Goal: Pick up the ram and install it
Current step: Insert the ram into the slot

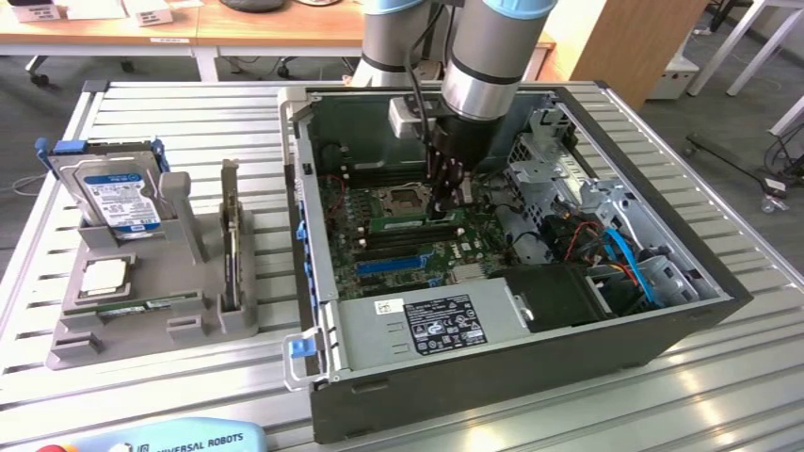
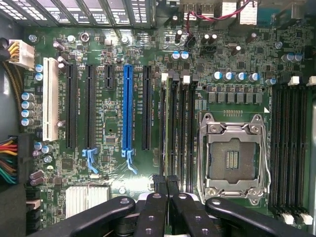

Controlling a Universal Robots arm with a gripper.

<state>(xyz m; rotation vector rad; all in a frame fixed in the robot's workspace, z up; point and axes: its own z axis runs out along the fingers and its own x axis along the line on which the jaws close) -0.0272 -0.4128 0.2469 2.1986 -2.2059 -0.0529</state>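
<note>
The ram (image 1: 409, 222) is a thin green stick held edge-down by my gripper above the memory slots beside the empty processor socket (image 1: 405, 200), inside the open computer case (image 1: 503, 367). My gripper (image 1: 449, 205) reaches down into the case over the end of that stick nearer the exterior view's right. In the wrist view the two black fingertips (image 2: 159, 181) are pressed together, so the gripper (image 2: 166, 181) is shut with the green stick between them. They hold the ram near one end, above the slots next to the socket (image 2: 232, 158).
A grey holder (image 1: 75, 350) at the exterior view's left carries a hard drive (image 1: 116, 193), a square silver chip (image 1: 104, 275), a thin green board (image 1: 138, 304) and an upright dark card (image 1: 230, 250). Cables and a drive cage (image 1: 590, 202) crowd the case's right side.
</note>
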